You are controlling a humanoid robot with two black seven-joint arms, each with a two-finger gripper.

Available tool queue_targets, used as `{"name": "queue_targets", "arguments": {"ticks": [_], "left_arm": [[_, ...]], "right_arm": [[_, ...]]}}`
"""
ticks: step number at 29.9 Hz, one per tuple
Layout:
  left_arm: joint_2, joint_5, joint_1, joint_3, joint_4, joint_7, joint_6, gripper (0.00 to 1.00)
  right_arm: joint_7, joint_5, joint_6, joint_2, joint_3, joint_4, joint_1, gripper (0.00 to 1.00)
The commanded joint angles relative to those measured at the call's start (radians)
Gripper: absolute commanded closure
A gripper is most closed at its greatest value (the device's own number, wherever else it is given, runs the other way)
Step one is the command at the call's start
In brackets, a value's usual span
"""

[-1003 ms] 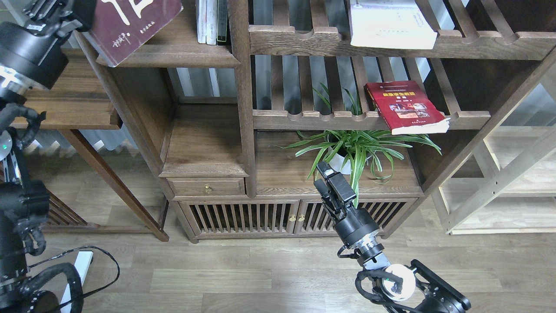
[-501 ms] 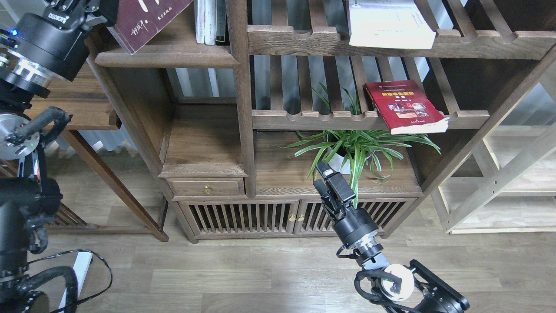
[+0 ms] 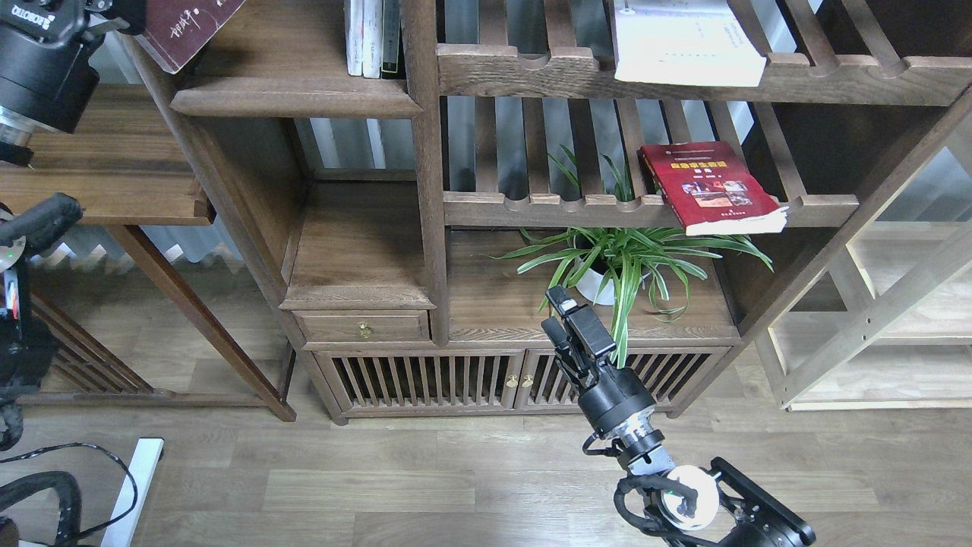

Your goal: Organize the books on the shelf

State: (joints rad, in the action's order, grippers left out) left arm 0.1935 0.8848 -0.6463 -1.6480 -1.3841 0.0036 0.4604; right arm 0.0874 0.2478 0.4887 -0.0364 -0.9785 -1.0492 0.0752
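Grey-brown plank flooring runs under a walnut bookcase whose solid shelf (image 3: 292, 95) with rounded lip sits upper left, the maroon paperback (image 3: 186, 30) tilted above its left end beside the left gripper (image 3: 114, 11), jaws unreadable, while the right gripper (image 3: 566, 323) hangs low with jaws clenched, empty.

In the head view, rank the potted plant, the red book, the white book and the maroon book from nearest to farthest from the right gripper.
From the right gripper:
1. Potted plant, just above and right of it, in the bottom compartment.
2. Red book, lying on the slatted rack above the plant.
3. White book, on the top slatted rack.
4. Maroon book, far up left, at the left gripper.
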Motion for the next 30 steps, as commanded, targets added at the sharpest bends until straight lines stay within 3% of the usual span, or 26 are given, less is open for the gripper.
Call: {"name": "queue_targets", "arguments": {"ticks": [1, 6, 13, 25, 30], "left_arm": [[0.0, 0.016, -0.004, 0.054, 0.028, -0.086, -0.089, 1.0], [0.0, 0.016, -0.01, 0.144, 0.051, -0.197, -0.247, 1.0], [-0.02, 0.016, -0.045, 0.258, 0.088, -0.251, -0.408, 1.0], [-0.104, 0.016, -0.099, 0.323, 0.097, -0.249, -0.678, 1.0], [-0.121, 0.016, -0.145, 0.376, 0.137, -0.237, -0.706, 1.0]], "right_arm": [[0.0, 0.001, 0.0, 0.007, 0.007, 0.0, 0.002, 0.09], [0.0, 0.001, 0.0, 0.01, 0.012, 0.0, 0.002, 0.09], [0.0, 0.001, 0.0, 0.024, 0.014, 0.0, -0.003, 0.09], [0.002, 0.001, 0.0, 0.03, 0.05, 0.0, -0.026, 0.09], [0.0, 0.001, 0.0, 0.026, 0.05, -0.003, -0.026, 0.09]]}}
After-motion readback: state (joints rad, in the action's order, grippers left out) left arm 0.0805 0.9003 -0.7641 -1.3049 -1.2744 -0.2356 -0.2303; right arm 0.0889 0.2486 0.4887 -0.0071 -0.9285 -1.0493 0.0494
